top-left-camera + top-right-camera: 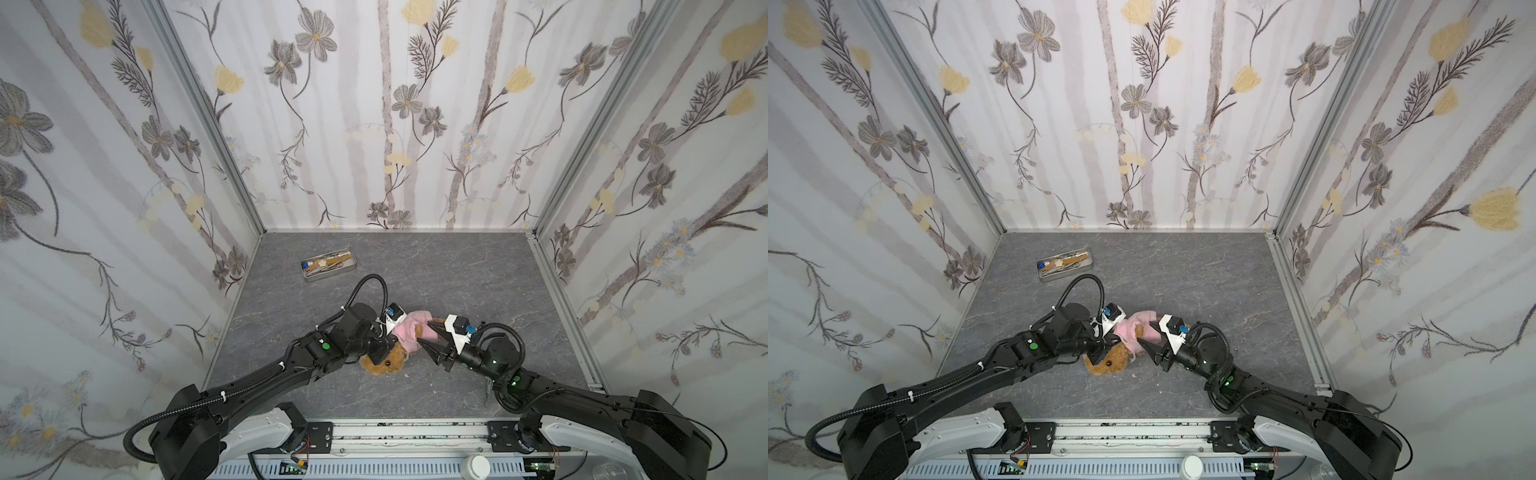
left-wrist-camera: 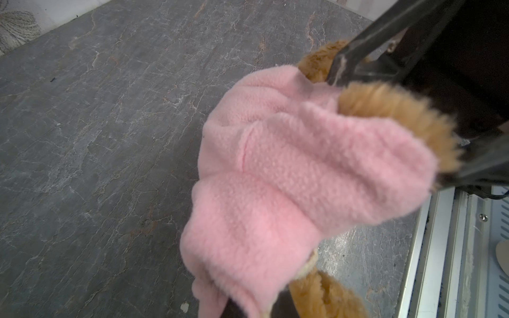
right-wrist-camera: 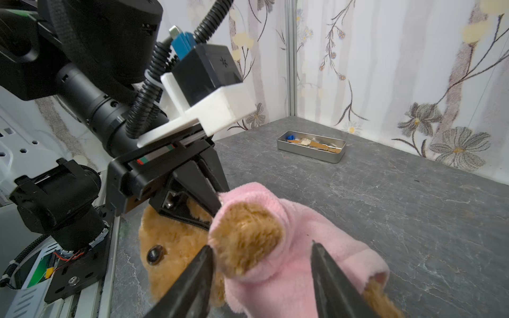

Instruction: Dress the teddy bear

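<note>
The teddy bear (image 1: 384, 365) (image 1: 1112, 358) lies mid-table with its head (image 3: 170, 247) toward the front rail. A pink fleece shirt (image 1: 409, 330) (image 1: 1133, 328) (image 2: 289, 179) (image 3: 303, 220) covers its body. One furry paw (image 3: 245, 242) (image 2: 385, 104) pokes out of a sleeve. My left gripper (image 1: 388, 344) (image 3: 218, 206) is shut on the pink shirt's edge by the bear's neck; fleece hides its fingertips in the left wrist view. My right gripper (image 1: 424, 330) (image 3: 261, 245) (image 2: 384, 130) is open, its fingers standing either side of that sleeved paw.
A shallow metal tin (image 1: 330, 264) (image 1: 1065, 264) (image 3: 311, 146) holding small tools sits at the back left of the grey stone-patterned table (image 1: 457, 282). Flowered walls enclose three sides. An aluminium rail (image 1: 415, 432) runs along the front edge.
</note>
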You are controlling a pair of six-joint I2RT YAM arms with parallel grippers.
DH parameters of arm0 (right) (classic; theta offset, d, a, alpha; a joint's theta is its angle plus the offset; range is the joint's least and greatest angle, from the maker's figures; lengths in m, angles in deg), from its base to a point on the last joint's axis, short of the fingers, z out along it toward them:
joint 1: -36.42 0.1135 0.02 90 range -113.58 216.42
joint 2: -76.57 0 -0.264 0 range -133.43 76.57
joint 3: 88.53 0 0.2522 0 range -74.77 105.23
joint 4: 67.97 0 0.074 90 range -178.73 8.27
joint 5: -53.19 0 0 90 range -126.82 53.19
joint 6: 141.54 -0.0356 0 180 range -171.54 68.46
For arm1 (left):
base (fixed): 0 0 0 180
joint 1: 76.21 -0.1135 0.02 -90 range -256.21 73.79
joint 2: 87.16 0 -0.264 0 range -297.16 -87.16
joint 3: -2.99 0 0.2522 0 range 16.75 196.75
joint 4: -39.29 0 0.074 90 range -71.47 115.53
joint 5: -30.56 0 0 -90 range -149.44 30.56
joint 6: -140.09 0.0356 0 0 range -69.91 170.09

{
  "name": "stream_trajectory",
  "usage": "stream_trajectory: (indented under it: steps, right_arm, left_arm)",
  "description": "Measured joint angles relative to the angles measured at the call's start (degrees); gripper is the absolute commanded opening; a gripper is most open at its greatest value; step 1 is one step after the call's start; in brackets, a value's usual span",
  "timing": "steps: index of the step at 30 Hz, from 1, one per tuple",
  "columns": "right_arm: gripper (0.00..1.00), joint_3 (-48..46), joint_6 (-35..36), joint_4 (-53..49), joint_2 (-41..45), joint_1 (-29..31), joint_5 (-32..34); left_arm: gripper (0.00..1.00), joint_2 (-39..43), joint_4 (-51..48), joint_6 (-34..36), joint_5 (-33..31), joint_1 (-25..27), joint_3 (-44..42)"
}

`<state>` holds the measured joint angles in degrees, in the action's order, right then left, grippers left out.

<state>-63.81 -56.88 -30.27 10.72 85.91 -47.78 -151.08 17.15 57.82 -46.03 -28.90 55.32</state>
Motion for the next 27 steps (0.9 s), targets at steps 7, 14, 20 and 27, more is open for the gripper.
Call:
stream_trajectory:
  steps: [7, 14, 20, 27]
  right_arm:
    - [0.37, 1.75, 2.27, -2.03, 1.33, -0.04, 0.17]
    - [0.32, 4.66, 3.32, -4.55, -2.38, -0.17, -3.54]
    - [0.27, 4.74, 3.45, -4.9, -4.02, -0.17, -5.64]
    - [0.01, 4.98, 3.48, -4.96, -5.7, -0.22, -6.64]
  left_arm:
    - [0.0, -0.28, 0.07, 0.33, 0.5, 0.0, -0.26]
    - [0.0, -0.48, 0.07, 1.25, 0.76, 0.0, -0.33]
    - [0.0, -0.79, 0.07, 1.29, 0.79, 0.0, -0.33]
    - [0.0, -1.07, 0.04, 1.29, 0.76, 0.0, -0.33]
